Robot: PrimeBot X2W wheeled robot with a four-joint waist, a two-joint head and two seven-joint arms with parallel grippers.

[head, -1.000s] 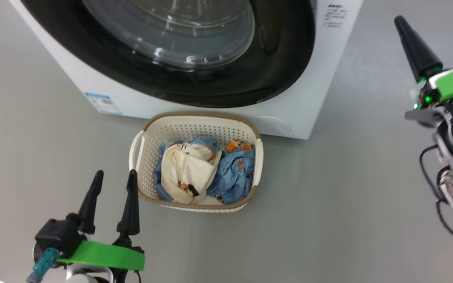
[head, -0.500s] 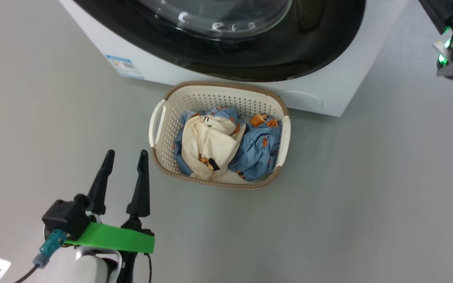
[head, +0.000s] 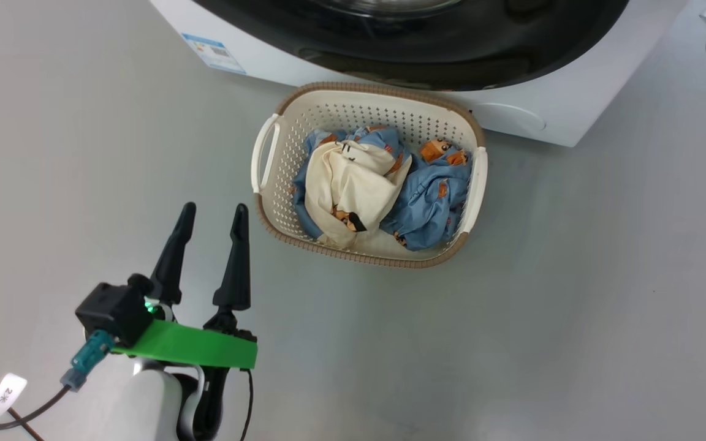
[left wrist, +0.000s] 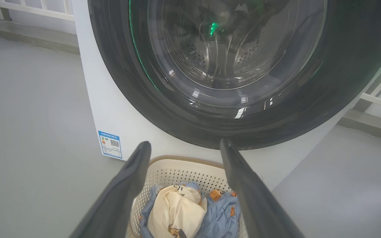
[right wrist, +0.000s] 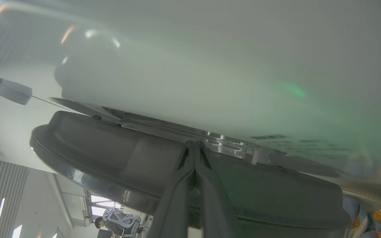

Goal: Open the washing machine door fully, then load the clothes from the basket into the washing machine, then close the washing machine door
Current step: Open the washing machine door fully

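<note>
Black-fingered left gripper (head: pixel 214 208) agape, empty, beside the basket (head: pixel 383 262); right gripper (right wrist: pixel 194 143) tight-closed by the washing machine door (right wrist: pixel 88 145).

One washer (head: pixel 567 110), with one door (left wrist: pixel 164 109) and one label (head: pixel 213 45). One basket (head: pixel 365 116) holds one cream garment (head: pixel 350 184). The blue garments (head: pixel 432 196) are too crumpled to count.

The left end effector (head: pixel 214 211) has two long dark tapered fingers (head: pixel 234 269) above a green bracket (head: pixel 187 346) on a pale forearm (head: pixel 138 398), spread wide and pointing up the head view. The right end effector (right wrist: pixel 194 143) has its dark fingers pressed together, tip to tip.
</note>
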